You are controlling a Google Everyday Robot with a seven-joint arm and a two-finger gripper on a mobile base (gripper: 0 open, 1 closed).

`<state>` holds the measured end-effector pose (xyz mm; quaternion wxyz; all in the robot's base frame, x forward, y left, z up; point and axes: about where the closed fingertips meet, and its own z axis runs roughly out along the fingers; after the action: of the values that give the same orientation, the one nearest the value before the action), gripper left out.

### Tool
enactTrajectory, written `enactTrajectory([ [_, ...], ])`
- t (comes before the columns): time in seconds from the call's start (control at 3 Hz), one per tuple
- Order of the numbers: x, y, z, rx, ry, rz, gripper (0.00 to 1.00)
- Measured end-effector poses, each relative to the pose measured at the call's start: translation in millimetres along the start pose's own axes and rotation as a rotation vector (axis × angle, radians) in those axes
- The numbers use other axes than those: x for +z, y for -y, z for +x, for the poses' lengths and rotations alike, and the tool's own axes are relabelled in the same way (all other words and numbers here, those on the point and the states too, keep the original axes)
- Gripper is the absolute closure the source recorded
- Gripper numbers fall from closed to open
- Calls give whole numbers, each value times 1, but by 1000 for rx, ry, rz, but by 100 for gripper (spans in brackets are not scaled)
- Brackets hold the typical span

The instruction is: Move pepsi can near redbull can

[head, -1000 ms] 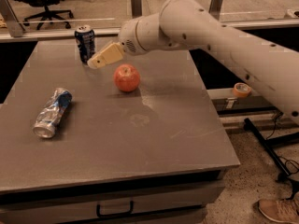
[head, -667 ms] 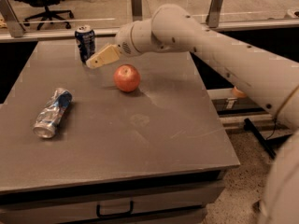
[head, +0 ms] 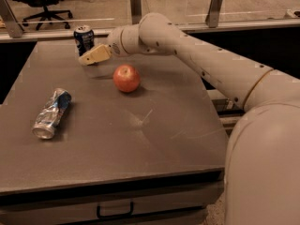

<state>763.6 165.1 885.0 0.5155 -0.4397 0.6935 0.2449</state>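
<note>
Moved left since a second ago: gripper (head: 87,59), now just beside the pepsi can (head: 84,39), on its near right side; contact not discernible. Grip state: cannot tell. Unmoved: pepsi can, upright at far left of table (head: 154,139); redbull can (head: 51,114), dented, lying on its side at near left, well apart from it; apple (head: 126,78), right of gripper. Judged status: approach for the grasp nearly complete; pickup and carry toward near left not yet done.
</note>
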Motion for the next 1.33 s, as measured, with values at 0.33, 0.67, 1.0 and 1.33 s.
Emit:
enactTrajectory([
  [0.33, 25, 14, 5, 9, 20, 4, 0],
  [0.67, 47, 21, 4, 15, 34, -10, 16],
  [1.0, 56, 21, 5, 24, 35, -28, 39],
  [1.33, 49, 22, 9, 47, 28, -28, 63],
])
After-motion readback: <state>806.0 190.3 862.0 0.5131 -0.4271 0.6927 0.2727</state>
